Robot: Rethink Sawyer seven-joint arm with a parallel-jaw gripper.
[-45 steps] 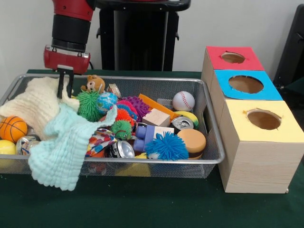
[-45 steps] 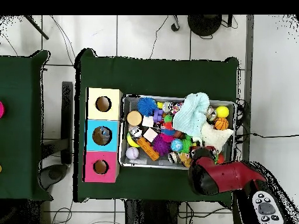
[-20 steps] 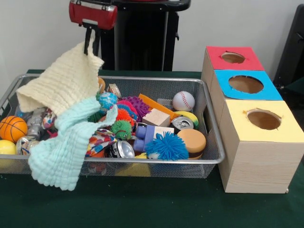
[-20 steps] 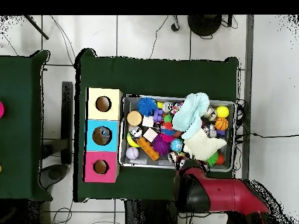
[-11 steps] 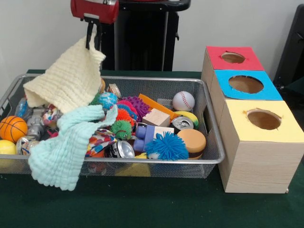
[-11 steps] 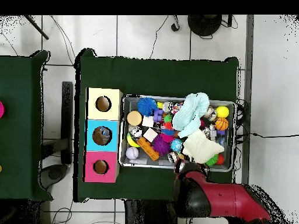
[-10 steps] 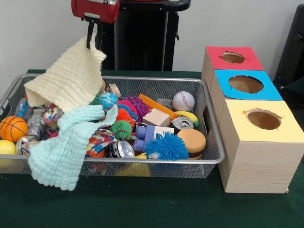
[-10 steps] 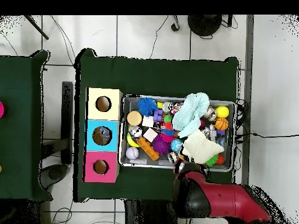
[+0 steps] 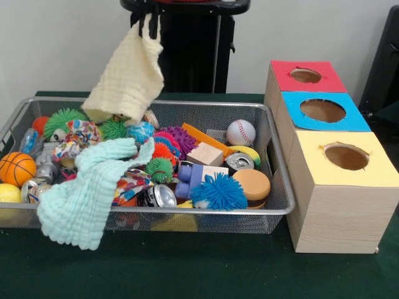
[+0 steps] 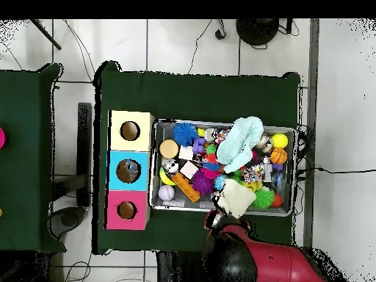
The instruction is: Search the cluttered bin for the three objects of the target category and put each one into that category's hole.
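end effector (image 9: 148,22) clamping the cream cloth (image 9: 126,81) at its top corner | cloth hanging above the wire bin (image 9: 274,187) | mint cloth (image 9: 84,193) draping over the front rim

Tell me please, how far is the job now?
One object looks sorted: the blue hole shows something inside, the yellow hole shows empty, and the red hole cannot be judged. In hand: the gripper holds the cream cloth up over the bin, exposing toys beneath. Left: finding and sorting the remaining objects.
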